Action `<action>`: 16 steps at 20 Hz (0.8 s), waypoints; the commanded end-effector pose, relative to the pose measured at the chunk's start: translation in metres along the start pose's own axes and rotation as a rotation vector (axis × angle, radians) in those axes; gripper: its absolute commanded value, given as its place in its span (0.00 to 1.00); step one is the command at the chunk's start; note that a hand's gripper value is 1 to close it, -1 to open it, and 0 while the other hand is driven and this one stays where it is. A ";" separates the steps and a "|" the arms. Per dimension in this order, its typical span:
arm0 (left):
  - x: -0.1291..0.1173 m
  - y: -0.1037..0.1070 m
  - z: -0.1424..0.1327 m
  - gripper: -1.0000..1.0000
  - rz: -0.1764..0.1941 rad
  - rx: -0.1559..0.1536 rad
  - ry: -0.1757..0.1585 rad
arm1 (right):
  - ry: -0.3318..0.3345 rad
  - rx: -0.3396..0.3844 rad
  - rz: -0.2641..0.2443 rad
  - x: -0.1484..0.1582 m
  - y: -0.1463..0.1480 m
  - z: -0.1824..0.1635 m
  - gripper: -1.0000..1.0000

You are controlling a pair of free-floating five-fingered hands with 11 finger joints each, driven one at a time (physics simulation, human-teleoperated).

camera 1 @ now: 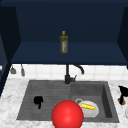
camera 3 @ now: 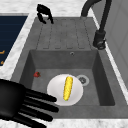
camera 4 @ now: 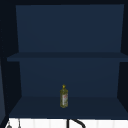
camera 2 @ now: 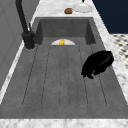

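Observation:
My left hand hovers over the ribbed drainboard of the grey sink, fingers curled downward and holding nothing. It appears again in the left side view near the front edge, and far back in the right side view. My right hand hangs over the counter right of the basin, just above a small brown item. Its fingers are straight and spread, holding nothing. A white plate in the basin carries a yellow corn cob.
A red ball shows in front of the sink in the front view. The black faucet rises behind the sink. An olive oil bottle stands on the lower shelf of the dark blue cabinet. Another white plate lies on the right counter.

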 end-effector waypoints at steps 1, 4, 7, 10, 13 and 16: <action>0.000 0.000 0.000 0.50 0.000 0.000 0.000 | 0.015 0.051 0.035 -0.006 0.015 -0.031 0.00; 0.000 0.000 0.000 0.50 0.000 0.000 0.000 | 0.015 0.075 0.039 -0.011 0.026 -0.055 0.00; 0.000 0.000 0.000 0.50 0.000 0.000 0.000 | 0.013 0.106 0.022 -0.027 0.037 -0.077 0.00; 0.000 0.000 0.000 0.50 0.000 0.000 0.000 | 0.016 0.150 0.033 -0.041 0.043 -0.093 0.00; 0.000 0.000 0.000 0.50 0.000 0.000 0.000 | 0.017 0.191 0.042 -0.056 0.051 -0.111 0.00; 0.000 0.000 0.000 0.50 0.000 0.000 0.000 | 0.022 0.248 0.065 -0.073 0.055 -0.124 0.00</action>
